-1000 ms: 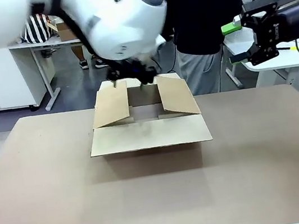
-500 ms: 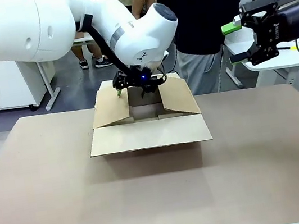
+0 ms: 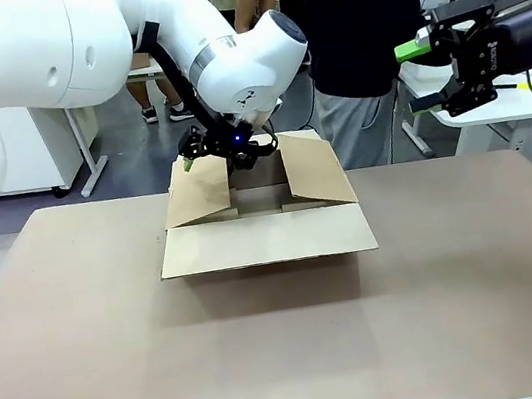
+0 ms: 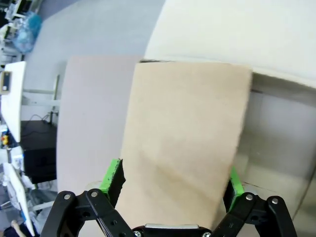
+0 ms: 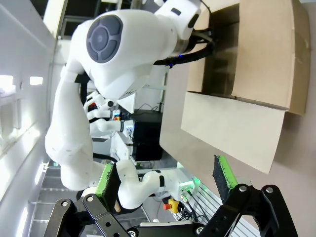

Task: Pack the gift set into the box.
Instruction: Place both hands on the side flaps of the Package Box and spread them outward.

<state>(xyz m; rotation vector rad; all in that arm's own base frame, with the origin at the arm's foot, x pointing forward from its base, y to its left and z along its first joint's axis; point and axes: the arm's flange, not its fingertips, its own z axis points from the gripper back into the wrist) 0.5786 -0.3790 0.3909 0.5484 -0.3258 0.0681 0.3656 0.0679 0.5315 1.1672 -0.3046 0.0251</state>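
1. The box (image 3: 265, 240) sits on the counter (image 3: 466, 310), at the middle of its far half. Its near flap is folded flat toward the robot, and its left flap (image 3: 198, 188) and right flap (image 3: 317, 171) lean in over the opening.
2. The left end effector (image 3: 207, 158) is at the far end of the left flap. In the left wrist view its green pads (image 4: 111, 178) are spread wide with the cardboard between them, so it is released, not clamped. I cannot tell whether a pad touches the flap.
3. The right end effector (image 3: 416, 76) hangs in the air past the counter's far right corner. Its fingers are parted and it holds nothing.
4. A person (image 3: 358, 13) stands just behind the box at the far edge.
5. Likely risks:
   - The carton looks light and nothing pins it, so a push on the flap could slide or turn it toward the far edge.
   - A flap that is not bent past its crease may spring back over the opening.
   - The pads could slip off the thin board.
   - The left arm is working close to the person.
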